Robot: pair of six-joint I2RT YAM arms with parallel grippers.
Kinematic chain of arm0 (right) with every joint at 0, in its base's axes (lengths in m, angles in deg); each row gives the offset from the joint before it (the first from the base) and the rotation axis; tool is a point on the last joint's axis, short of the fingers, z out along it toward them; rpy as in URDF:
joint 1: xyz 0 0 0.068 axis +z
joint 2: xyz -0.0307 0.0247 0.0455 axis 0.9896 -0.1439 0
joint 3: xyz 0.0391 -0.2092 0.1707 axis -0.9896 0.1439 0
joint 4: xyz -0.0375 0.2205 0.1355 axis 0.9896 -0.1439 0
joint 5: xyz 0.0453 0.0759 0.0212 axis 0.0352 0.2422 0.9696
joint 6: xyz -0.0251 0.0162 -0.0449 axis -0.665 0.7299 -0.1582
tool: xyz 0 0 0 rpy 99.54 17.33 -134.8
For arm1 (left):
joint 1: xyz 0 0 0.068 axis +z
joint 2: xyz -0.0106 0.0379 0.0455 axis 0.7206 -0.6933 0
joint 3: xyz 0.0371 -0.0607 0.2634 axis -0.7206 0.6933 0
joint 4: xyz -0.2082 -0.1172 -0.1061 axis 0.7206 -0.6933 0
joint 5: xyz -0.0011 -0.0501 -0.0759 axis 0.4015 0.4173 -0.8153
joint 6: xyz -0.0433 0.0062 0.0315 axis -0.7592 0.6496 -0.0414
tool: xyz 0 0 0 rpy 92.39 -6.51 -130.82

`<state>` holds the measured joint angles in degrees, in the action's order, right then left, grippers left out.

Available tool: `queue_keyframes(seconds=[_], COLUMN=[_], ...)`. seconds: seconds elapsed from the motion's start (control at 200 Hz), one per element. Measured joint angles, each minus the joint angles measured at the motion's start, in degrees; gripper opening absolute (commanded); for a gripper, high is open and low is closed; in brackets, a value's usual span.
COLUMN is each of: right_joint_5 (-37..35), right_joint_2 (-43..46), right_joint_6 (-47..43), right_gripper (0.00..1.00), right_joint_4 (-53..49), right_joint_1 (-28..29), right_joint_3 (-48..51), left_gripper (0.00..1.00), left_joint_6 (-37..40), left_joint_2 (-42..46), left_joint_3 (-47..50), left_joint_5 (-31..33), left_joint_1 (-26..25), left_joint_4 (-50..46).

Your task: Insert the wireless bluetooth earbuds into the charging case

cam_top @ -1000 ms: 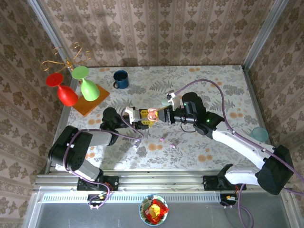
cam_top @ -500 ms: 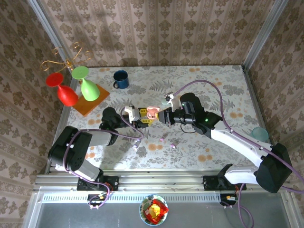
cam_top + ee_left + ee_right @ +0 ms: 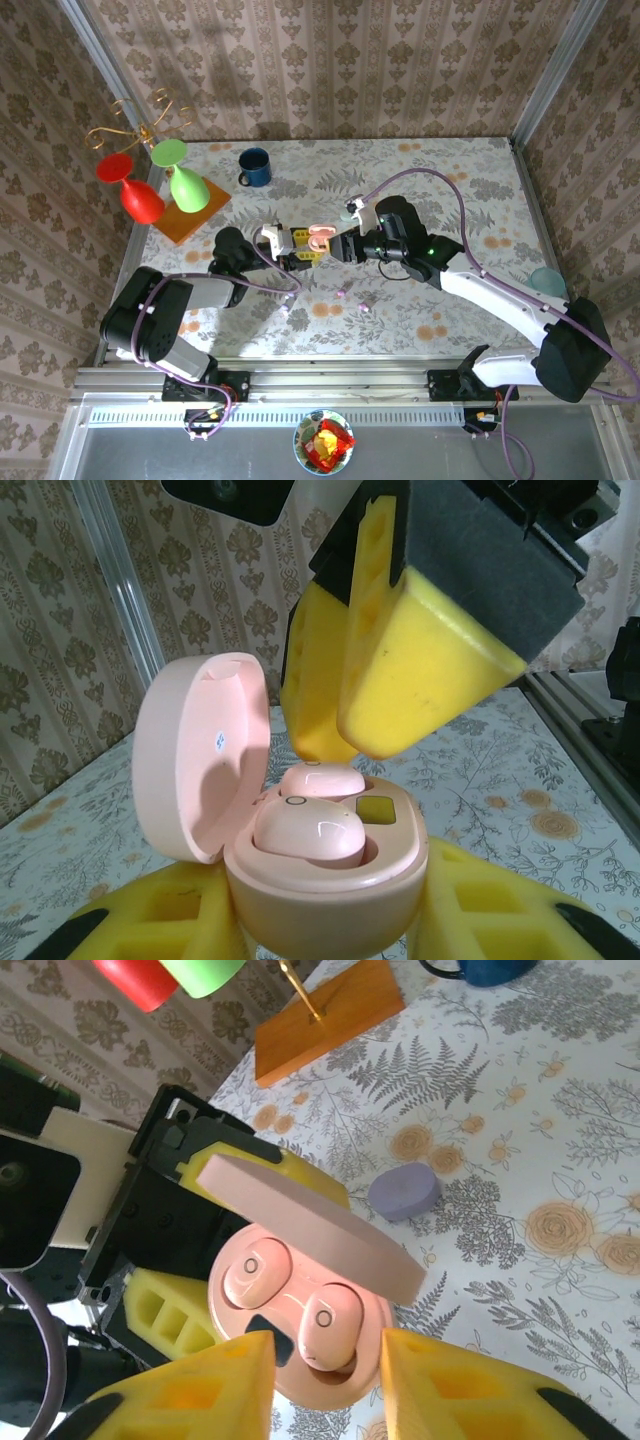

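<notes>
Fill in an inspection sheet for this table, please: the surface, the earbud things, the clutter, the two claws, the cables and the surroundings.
Surface: flowered tablecloth, flat, no spills seen.
Job's things: pink case open with its lid up, two pink earbuds seated inside; tiny loose buds lie on the cloth.
Clutter: blue mug; wooden stand holding a red glass and a green glass; purple case on the cloth.
Grippers: left gripper clamps the pink case; right gripper open, close over it.
Cables: purple cable arcs above the right arm, away from the pink case.
Surroundings: patterned wallpaper on three sides.
</notes>
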<state>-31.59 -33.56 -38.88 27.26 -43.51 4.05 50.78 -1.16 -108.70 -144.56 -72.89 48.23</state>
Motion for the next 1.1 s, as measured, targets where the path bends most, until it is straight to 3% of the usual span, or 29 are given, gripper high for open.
queue_keyframes(seconds=[0.455, 0.78, 1.1], right_joint_5=[-2.19, 1.29, 4.72], right_joint_2=[1.95, -6.62, -8.37], right_joint_6=[1.27, 1.31, 1.33], right_gripper=[0.67, 0.64, 0.59], right_joint_4=[2.86, 4.20, 4.17], right_joint_1=[-0.11, -0.11, -0.11], right_joint_3=[-1.46, -9.53, -9.73], left_gripper=[0.27, 0.27, 0.27], left_joint_6=[0.59, 0.59, 0.59], left_joint_2=[0.52, 0.63, 1.42], left_joint_3=[1.57, 2.14, 2.23], left_joint_5=[1.53, 2.16, 3.65], left_joint_1=[2.89, 2.86, 2.89], left_joint_4=[-0.02, 0.02, 0.00])
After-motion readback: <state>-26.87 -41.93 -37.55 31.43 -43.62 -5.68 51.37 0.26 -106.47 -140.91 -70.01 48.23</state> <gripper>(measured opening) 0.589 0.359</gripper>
